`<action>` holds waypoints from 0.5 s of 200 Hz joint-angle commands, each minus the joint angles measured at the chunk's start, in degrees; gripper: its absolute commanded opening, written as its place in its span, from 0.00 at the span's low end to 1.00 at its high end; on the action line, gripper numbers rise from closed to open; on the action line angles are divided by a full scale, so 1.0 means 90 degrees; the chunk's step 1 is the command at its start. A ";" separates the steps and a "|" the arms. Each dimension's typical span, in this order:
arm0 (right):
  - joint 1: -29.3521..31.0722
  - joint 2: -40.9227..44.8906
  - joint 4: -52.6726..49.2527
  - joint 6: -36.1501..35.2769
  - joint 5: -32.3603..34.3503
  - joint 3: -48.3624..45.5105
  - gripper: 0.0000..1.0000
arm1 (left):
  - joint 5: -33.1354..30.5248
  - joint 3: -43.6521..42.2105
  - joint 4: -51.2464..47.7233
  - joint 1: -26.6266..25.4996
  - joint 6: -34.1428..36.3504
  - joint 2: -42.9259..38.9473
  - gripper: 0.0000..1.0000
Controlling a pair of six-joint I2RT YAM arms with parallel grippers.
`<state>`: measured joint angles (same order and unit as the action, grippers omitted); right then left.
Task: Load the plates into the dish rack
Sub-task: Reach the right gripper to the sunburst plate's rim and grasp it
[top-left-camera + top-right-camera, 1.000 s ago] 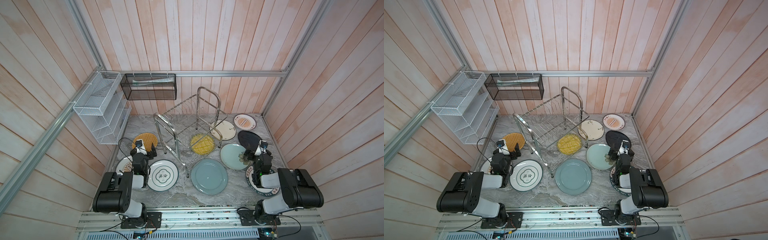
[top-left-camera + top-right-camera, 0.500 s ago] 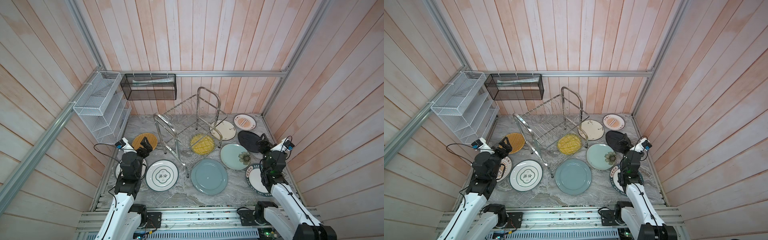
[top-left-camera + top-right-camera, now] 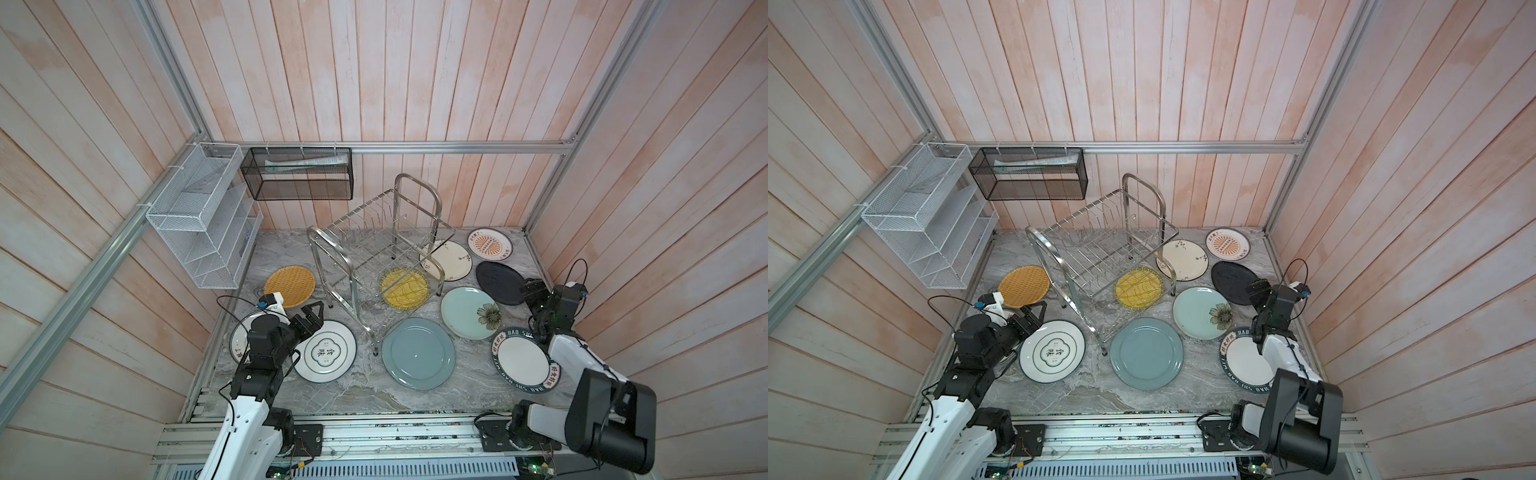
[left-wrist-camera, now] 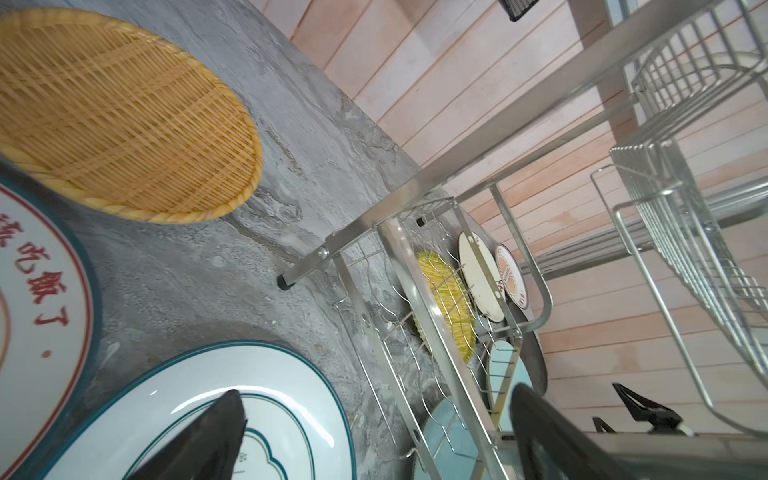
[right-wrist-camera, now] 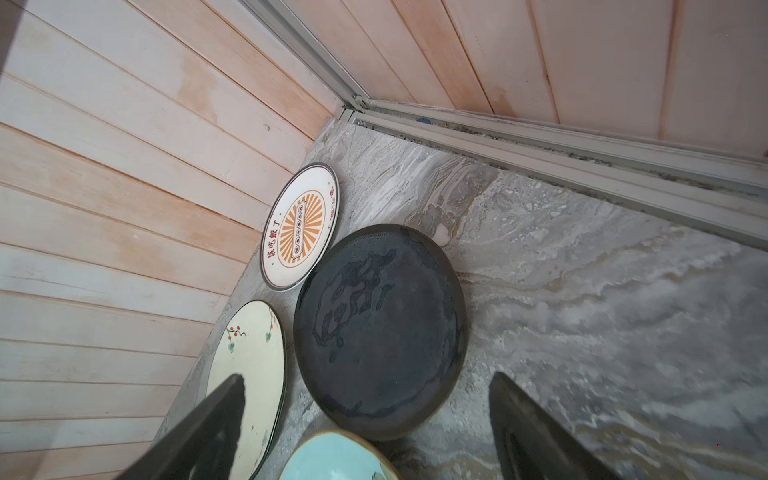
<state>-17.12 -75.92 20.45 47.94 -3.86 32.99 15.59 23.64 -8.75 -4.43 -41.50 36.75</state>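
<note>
at the centre of the marble tabletop [image 3: 365, 386] stands the stainless dish rack [image 3: 376, 249]; no plate stands in its upright wire slots. with the rack as dial centre in both top views:
- 9 o'clock: orange woven plate [image 3: 289, 286]
- 7 o'clock: green-quatrefoil plate [image 3: 328, 353]
- 5 o'clock: grey-blue plate [image 3: 417, 353]
- 4 o'clock: celadon flower plate [image 3: 469, 311]
- 3 o'clock: cream plate [image 3: 453, 259], then black plate [image 3: 496, 282]
- 2 o'clock: sunburst plate [image 3: 489, 244]

all lie flat. a yellow woven plate [image 3: 403, 286] shows through the lower wires; whether it rests on that tier or under it cannot be told.

left gripper [image 3: 316, 318]: jaws wide apart, empty, over the 11 o'clock rim of the green-quatrefoil plate. right gripper [image 3: 527, 291]: jaws wide apart, empty, just beside the 3 o'clock edge of the black plate, with no contact visible.

handling, as a judgement: most plates look like glazed ceramic, so expect them to be stiff, fairly heavy, slick and prone to chipping. a flat plate offers no face to pinch. take hold at the raised rim on the side nearest the gripper, with 1 finger under the lip and 1 on the upper face. a rim grip is off centre, so expect the plate to sag or swing. tip it on edge and lower it slowly between 2 wires. the wire rack looks light and may shift if struck.
</note>
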 commanded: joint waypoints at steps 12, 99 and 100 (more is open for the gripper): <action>-0.0218 -0.1811 0.0248 -0.0227 -0.0909 0.1751 0.92 | 0.0913 0.0094 0.0630 -0.0034 0.0376 0.0228 1.00; -0.0415 -0.5780 -0.1943 -0.1155 -0.2673 0.6483 0.86 | 0.1159 0.0478 0.0039 -0.0070 0.0919 -0.0233 1.00; -0.0412 -0.5814 -0.1987 -0.1176 -0.2683 0.6550 0.85 | 0.1159 0.0473 0.0042 -0.0072 0.0919 -0.0230 1.00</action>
<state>-20.53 -124.03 10.74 40.56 -22.31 85.19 25.02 26.09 -7.33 -4.84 -35.42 35.20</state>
